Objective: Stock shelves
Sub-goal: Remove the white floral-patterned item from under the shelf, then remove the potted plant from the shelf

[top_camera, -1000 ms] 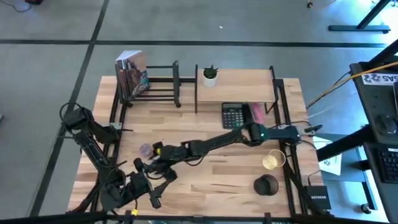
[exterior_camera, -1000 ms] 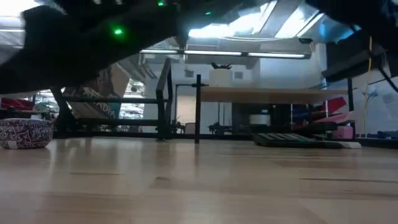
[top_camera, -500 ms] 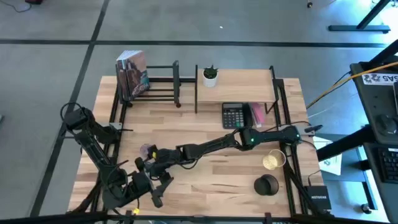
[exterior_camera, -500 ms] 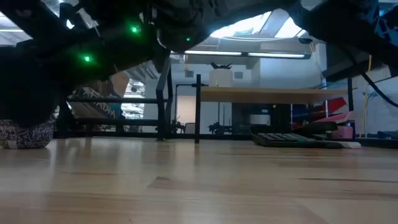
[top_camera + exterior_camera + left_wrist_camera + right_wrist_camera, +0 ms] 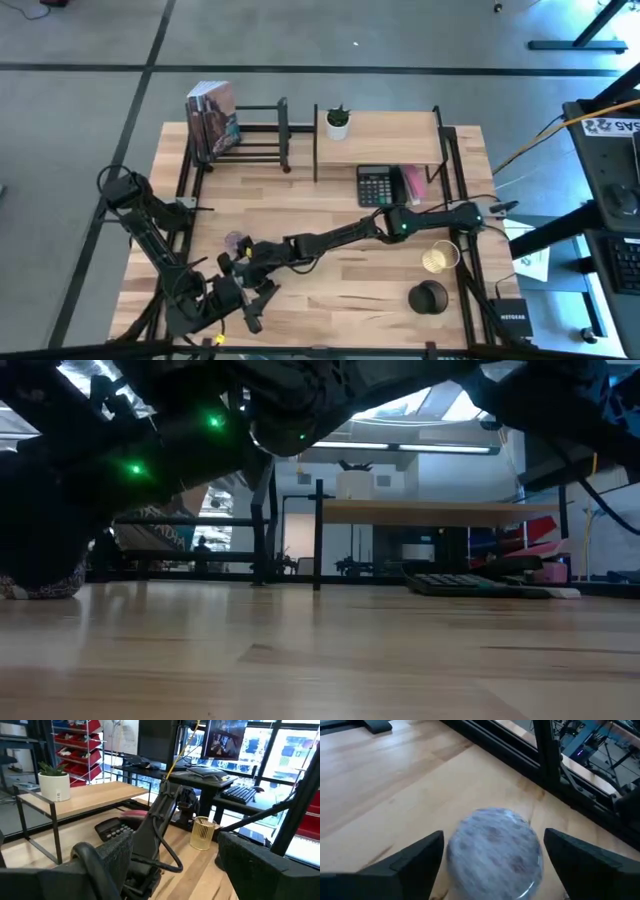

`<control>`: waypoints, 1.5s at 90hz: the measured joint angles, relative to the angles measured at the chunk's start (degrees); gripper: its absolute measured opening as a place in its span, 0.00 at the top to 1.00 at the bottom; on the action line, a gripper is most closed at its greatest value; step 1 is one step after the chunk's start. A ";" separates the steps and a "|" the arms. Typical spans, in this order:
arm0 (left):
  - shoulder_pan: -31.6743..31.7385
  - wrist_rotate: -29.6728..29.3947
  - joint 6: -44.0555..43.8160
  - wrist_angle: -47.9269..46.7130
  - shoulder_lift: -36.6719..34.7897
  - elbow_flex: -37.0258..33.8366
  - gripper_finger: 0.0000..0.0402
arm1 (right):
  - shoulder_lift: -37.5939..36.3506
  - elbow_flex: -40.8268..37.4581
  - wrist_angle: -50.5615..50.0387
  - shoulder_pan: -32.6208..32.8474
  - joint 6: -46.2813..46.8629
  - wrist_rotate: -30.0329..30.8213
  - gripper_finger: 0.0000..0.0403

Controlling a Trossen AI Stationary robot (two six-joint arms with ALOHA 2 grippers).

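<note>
Biggest worry first: my right arm (image 5: 340, 235) is stretched clear across the bench (image 5: 340, 285), so any wobble swings wide, and my parked left claw (image 5: 250, 312) sits near my reach. Both shelves, the wood shelf (image 5: 385, 135) and black rack (image 5: 255, 135), stand side by side at the far edge, so it's a long carry. My right claw (image 5: 492, 865) is spread open either side of the small patterned bowl (image 5: 493, 851), not pinching it. If I close off-center, the round thing could just squirt out.
</note>
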 joint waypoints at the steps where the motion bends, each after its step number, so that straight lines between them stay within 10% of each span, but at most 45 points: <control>1: 0.01 0.00 0.00 0.00 0.00 0.00 0.31 | 0.00 0.00 0.00 0.00 0.00 0.00 0.18; 44: -1.74 -0.01 4.49 9.95 -0.40 0.24 0.31 | -8.86 -0.28 -13.18 0.00 -1.87 4.85 0.17; 80: -4.17 -0.43 4.22 10.23 -0.33 0.13 0.31 | -21.23 -0.20 -51.57 -3.78 -11.34 15.72 0.17; 135: -5.17 -1.04 1.18 6.33 -0.28 0.07 0.31 | -52.04 -0.36 -71.77 -16.22 -6.05 6.64 0.17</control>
